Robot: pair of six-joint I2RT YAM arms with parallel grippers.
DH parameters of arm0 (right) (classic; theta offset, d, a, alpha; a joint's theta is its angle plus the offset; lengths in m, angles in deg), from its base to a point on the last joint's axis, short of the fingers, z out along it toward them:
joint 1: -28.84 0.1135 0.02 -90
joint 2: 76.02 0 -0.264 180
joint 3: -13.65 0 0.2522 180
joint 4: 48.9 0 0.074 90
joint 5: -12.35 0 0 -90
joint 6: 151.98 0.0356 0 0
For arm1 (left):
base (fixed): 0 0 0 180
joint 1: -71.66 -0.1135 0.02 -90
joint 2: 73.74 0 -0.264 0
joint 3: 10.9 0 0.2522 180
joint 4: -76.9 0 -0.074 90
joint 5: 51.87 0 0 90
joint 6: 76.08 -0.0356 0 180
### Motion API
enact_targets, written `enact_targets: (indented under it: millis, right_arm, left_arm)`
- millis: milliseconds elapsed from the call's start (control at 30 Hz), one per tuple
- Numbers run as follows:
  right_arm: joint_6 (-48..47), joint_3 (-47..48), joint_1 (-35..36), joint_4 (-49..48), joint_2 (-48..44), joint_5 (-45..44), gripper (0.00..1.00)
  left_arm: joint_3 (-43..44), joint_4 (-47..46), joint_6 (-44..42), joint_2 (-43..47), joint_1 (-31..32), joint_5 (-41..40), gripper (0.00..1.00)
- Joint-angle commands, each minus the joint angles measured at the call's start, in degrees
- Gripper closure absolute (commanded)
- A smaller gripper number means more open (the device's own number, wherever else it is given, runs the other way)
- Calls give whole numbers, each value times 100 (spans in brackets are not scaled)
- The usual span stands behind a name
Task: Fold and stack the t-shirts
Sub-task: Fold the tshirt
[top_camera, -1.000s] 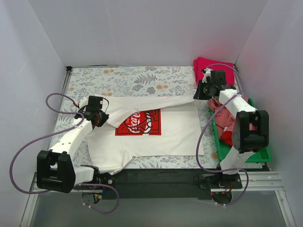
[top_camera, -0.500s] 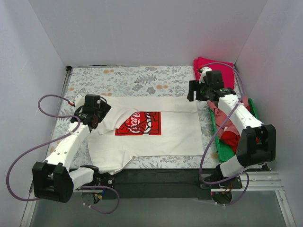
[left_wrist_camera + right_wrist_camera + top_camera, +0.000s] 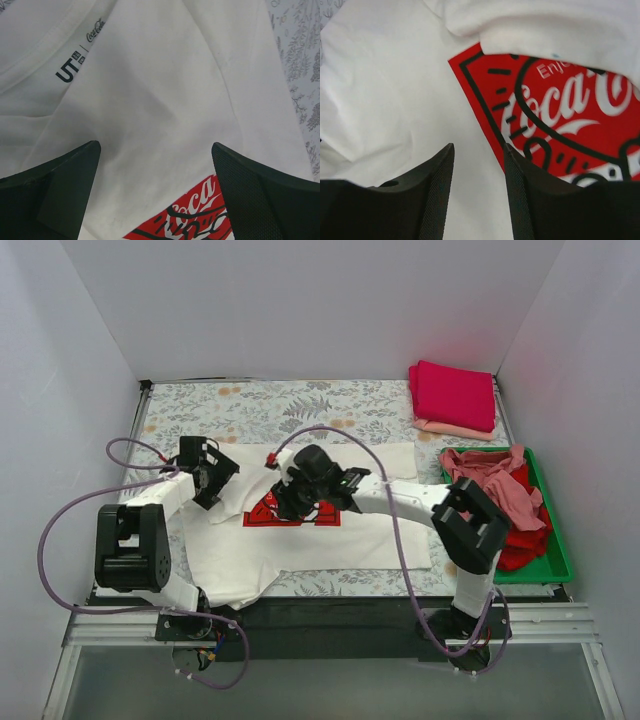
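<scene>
A cream-white t-shirt point(image 3: 340, 535) with a red logo point(image 3: 327, 512) lies spread in the middle of the table, its top strip folded down. My left gripper point(image 3: 212, 480) hovers over the shirt's left shoulder, jaws wide open. In the left wrist view the left gripper point(image 3: 156, 150) frames bare cloth point(image 3: 160, 90) and a corner of the logo point(image 3: 195, 215). My right gripper point(image 3: 287, 504) reaches across to the logo's left edge. In the right wrist view the right gripper point(image 3: 479, 147) is partly open over the cloth point(image 3: 385, 85), with nothing between its fingers. A folded magenta t-shirt point(image 3: 455, 392) lies on a pale pink one point(image 3: 440, 427).
A green tray point(image 3: 555, 562) at the right holds a crumpled dusty-pink shirt point(image 3: 495, 480) and a red one point(image 3: 520, 545). The floral tablecloth point(image 3: 250, 410) shows behind the white shirt. White walls close in the left, back and right sides.
Both grippers let go of the white shirt's top edge, which now lies folded down. The right arm swung from the far right to the logo. The left gripper opened wide.
</scene>
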Motion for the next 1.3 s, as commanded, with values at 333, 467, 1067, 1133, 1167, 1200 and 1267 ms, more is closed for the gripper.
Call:
enact_targets:
  millis: [333, 467, 1067, 1133, 1167, 1200, 1267]
  right_arm:
    - [-660, 2299, 745, -621, 2271, -695, 53]
    - [-713, 2598, 772, -603, 2631, -915, 51]
    - [-853, 2844, 886, -366, 2879, -1521, 80]
    - [-836, 2818, 877, -366, 2791, -1548, 87]
    - [-836, 2801, 877, -366, 2669, -1539, 91]
    - [-810, 2739, 886, -366, 2607, -1504, 94]
    - [-748, 2608, 886, -217, 2335, -1478, 98]
  left_arm:
    - [-669, -644, 119, -133, -477, 1041, 7]
    - [-792, -644, 110, 16, -477, 1024, 7]
    - [-872, -460, 75, 368, -565, 637, 6]
    - [-854, -442, 75, 359, -582, 619, 6]
    - [-854, -425, 75, 350, -600, 602, 6]
    - [-863, -433, 75, 350, -609, 584, 6]
    - [-854, -407, 75, 359, -635, 532, 6]
